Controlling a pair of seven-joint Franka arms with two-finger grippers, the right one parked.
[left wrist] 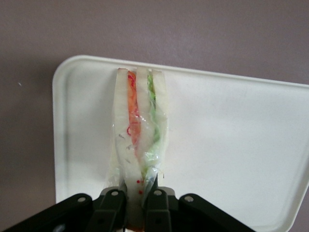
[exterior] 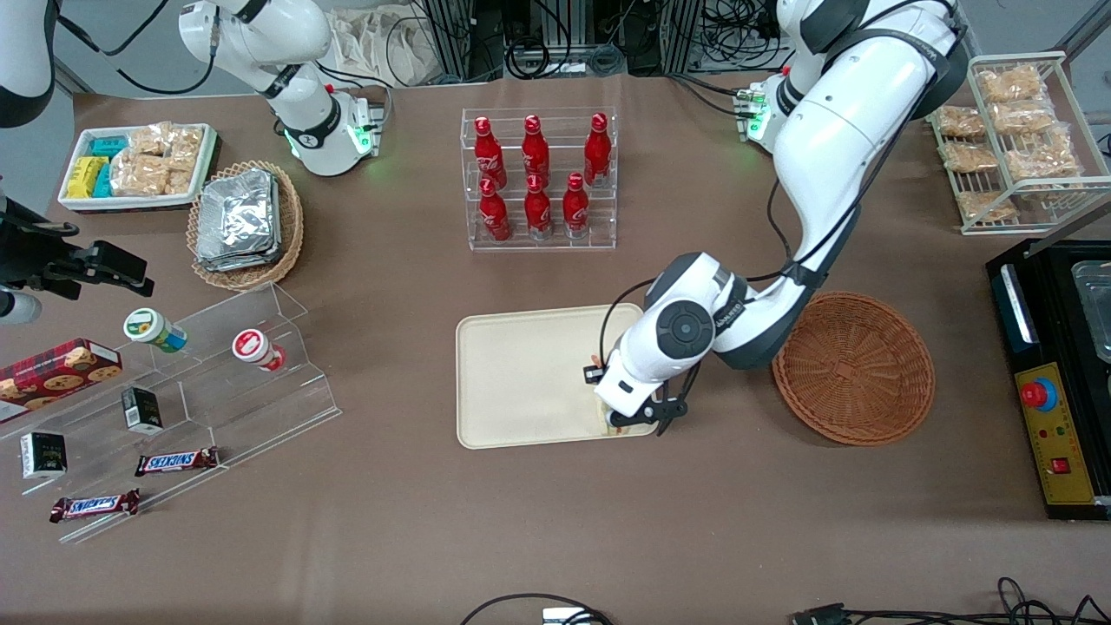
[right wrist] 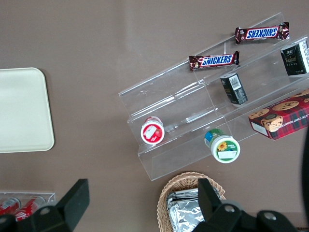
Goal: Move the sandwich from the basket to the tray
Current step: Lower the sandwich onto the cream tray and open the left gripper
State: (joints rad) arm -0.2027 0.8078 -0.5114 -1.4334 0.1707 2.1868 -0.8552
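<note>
My left gripper [left wrist: 136,191] is shut on the sandwich [left wrist: 140,125], a clear-wrapped wedge with pale bread and orange-red and green filling. It holds the wedge by one end over a corner of the cream tray [left wrist: 231,145]. I cannot tell whether the sandwich touches the tray. In the front view the gripper [exterior: 618,424] is above the edge of the tray [exterior: 521,382] that is nearer the front camera, at the basket's end, and the wrist hides most of the sandwich. The reddish-brown basket [exterior: 855,369] stands empty beside the tray, toward the working arm's end.
A clear rack of red bottles [exterior: 538,178] stands farther from the front camera than the tray. A clear stepped stand [exterior: 217,382] with cups and snack bars, a tan basket of foil packs [exterior: 243,224] and a white snack tray [exterior: 134,165] lie toward the parked arm's end. A black box [exterior: 1055,373] is at the working arm's end.
</note>
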